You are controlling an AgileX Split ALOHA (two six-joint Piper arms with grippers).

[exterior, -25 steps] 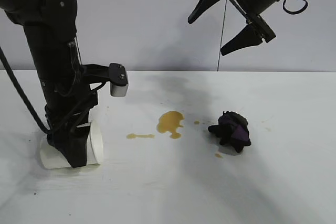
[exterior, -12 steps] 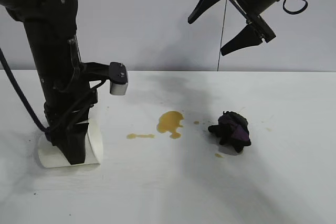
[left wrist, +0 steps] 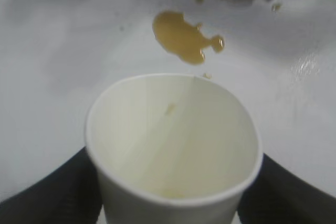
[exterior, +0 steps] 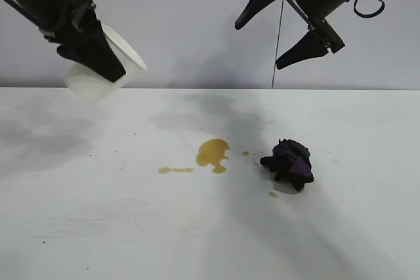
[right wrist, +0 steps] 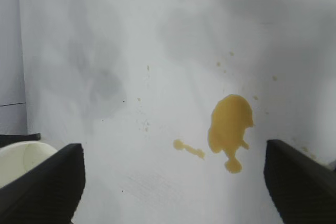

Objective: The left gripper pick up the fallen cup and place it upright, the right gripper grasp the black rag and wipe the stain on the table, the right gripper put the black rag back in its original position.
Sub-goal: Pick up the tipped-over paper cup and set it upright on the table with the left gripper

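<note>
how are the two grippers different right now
The left gripper is shut on the cup and holds it tilted in the air above the table; the right gripper holds nothing. The left gripper's fingers press on the cup's sides; the right gripper's fingers are spread wide apart. The right gripper hangs over the black rag and the stain; the left is off to the side. Both are black, raised and angled downward.
</note>
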